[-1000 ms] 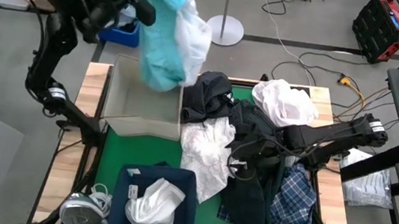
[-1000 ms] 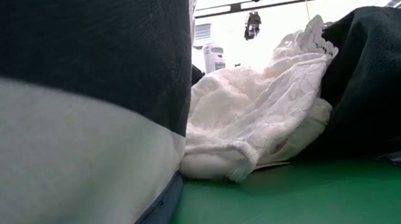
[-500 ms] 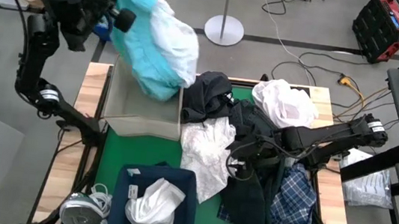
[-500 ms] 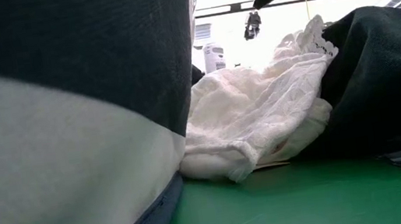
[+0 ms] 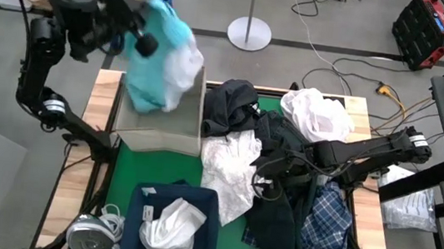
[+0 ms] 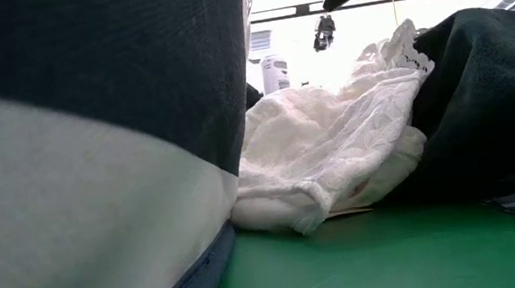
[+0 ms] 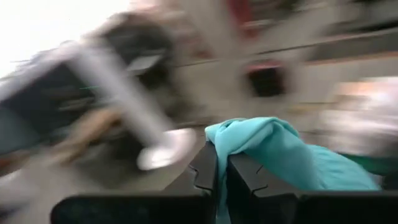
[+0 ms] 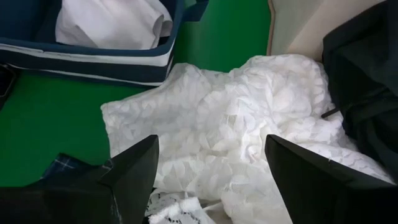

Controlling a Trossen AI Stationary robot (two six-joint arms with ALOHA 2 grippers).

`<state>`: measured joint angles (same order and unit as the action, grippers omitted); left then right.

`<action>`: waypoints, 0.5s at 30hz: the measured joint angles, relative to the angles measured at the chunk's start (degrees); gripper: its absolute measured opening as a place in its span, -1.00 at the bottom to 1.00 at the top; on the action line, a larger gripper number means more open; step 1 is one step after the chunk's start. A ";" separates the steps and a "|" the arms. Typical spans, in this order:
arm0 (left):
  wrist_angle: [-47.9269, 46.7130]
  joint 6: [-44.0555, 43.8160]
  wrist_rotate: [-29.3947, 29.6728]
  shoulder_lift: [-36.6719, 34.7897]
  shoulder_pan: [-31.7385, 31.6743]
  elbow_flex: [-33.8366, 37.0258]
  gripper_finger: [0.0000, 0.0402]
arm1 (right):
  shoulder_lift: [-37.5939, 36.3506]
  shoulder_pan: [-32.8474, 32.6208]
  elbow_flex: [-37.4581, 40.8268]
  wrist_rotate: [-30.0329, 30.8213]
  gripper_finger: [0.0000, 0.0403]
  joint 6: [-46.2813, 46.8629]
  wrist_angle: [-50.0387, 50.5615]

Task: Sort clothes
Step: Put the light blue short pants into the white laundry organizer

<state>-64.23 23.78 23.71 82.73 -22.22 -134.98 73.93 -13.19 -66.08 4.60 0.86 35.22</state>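
On the green tabletop [image 5: 127, 181] dark and white clothes lie heaped. Above its far-left corner, the left end effector [image 7: 222, 177] pinches a light teal soft garment [image 5: 148, 70] that hangs below it, over a grey open bin [image 5: 154, 129]. The right end effector [image 8: 211, 180], spread wide and empty, hovers just above a white lace garment [image 8: 249, 130].

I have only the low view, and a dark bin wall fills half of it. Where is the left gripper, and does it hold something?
Observer: The left gripper is raised above the grey bin on the table's left side, shut on the light teal garment.
Operator: And the right gripper?
Observer: The right gripper is low over the white lace garment in the middle of the table, with its fingers open and nothing between them.
Operator: Is anything in the dark bin?
Observer: Yes, a white garment lies inside the navy bin.
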 joint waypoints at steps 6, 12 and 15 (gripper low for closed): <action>-18.26 -6.72 -11.09 1.57 0.07 0.13 -1.00 | 0.00 0.00 0.00 0.00 0.37 -0.40 0.01; -25.42 -23.45 20.83 3.16 -0.22 1.35 -1.00 | 0.00 0.00 0.00 0.00 0.34 -0.42 -0.13; -24.06 -22.54 23.19 3.24 -0.15 1.33 -1.00 | 0.00 0.00 0.00 0.00 0.35 -0.33 -0.23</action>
<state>-88.29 1.24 46.90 85.97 -22.37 -133.64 73.93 -13.19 -66.08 4.60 0.53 34.99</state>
